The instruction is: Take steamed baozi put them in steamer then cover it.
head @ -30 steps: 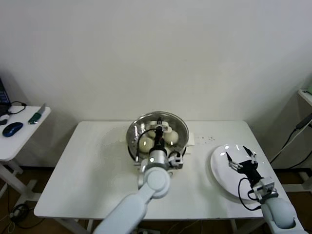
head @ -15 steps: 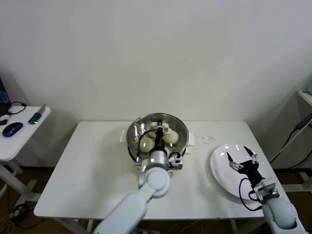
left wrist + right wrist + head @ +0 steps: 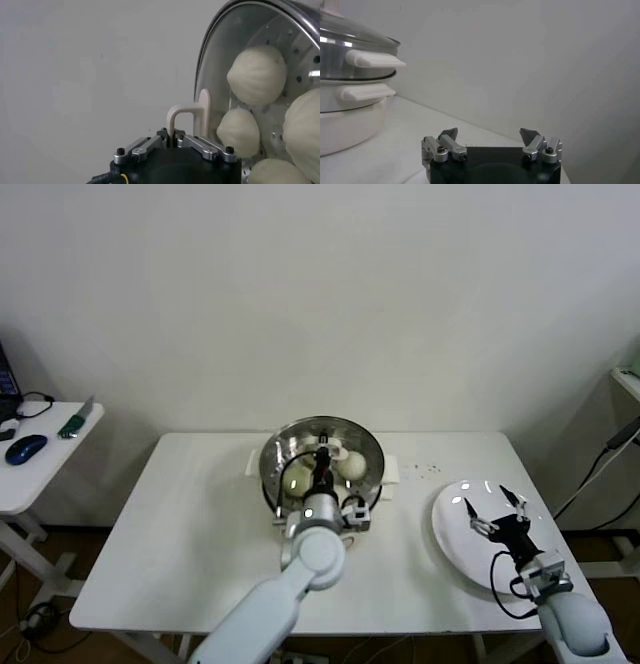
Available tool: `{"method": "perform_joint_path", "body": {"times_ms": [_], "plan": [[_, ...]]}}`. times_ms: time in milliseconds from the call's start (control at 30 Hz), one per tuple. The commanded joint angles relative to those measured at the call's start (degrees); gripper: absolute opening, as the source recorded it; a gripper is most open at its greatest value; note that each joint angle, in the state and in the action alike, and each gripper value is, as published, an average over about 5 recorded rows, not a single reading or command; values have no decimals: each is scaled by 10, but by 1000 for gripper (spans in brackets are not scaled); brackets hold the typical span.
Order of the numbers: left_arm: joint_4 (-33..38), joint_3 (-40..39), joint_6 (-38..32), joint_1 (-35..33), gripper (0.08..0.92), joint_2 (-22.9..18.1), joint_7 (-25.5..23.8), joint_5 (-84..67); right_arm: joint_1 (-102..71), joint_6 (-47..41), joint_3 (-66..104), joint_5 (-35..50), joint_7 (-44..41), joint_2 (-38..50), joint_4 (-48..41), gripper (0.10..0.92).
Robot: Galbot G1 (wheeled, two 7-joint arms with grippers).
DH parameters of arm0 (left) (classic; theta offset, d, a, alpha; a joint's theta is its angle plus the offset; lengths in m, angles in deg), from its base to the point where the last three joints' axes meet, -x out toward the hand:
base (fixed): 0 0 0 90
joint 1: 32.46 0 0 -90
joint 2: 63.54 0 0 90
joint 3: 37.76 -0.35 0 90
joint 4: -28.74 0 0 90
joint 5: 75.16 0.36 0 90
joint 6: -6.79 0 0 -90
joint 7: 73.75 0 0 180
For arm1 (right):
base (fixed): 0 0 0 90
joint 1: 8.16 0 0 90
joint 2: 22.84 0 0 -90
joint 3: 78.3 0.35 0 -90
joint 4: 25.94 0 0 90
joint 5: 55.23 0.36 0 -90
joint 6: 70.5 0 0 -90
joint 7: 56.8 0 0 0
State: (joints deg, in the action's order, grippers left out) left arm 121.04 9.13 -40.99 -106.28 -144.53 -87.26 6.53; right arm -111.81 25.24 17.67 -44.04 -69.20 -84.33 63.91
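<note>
The shiny steel steamer (image 3: 275, 452) stands on its white pot base at the table's far middle. Several cream-white baozi (image 3: 352, 465) lie inside it and show through the clear glass lid (image 3: 345, 439). From the left wrist, the baozi (image 3: 256, 75) sit behind the lid's glass (image 3: 215, 65). My left gripper (image 3: 322, 456) is over the steamer, shut on the lid's beige loop handle (image 3: 192, 114). My right gripper (image 3: 493, 506) hovers open and empty above the white plate (image 3: 455, 552) at the right. The right wrist sees the steamer (image 3: 340, 57) off to one side.
The steamer's white side handles (image 3: 372, 60) jut out toward the plate. A small side table (image 3: 30, 474) with a mouse and tools stands off the left end. Bare white tabletop (image 3: 190, 534) lies in front and left of the steamer.
My left gripper and the lid have barely moved. The right arm has stayed put.
</note>
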Motion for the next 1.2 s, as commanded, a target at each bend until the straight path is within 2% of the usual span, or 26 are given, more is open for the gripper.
{"method": "perform_joint_path", "body": {"times_ms": [33, 333, 567, 667, 1000, 1200], "plan": [[-4, -1, 28, 1, 154, -2, 16, -9, 0, 1, 0, -2, -1, -2, 0, 823], [-9, -2, 28, 2, 154, 0, 33, -19, -4, 3, 4, -3, -5, -2, 0, 823], [1, -1, 28, -4, 154, 4, 13, -14, -5, 2, 6, -2, -11, -2, -1, 823], [9, 0, 28, -7, 180, 7, 12, -16, -5, 1, 7, -2, -15, -2, -1, 823], [86, -2, 28, -20, 454, 31, -8, -21, -2, -17, 9, 19, -12, -3, 3, 823], [153, 1, 28, -57, 627, 59, -17, -20, -1, -22, 7, 18, -13, -2, 4, 823]]}}
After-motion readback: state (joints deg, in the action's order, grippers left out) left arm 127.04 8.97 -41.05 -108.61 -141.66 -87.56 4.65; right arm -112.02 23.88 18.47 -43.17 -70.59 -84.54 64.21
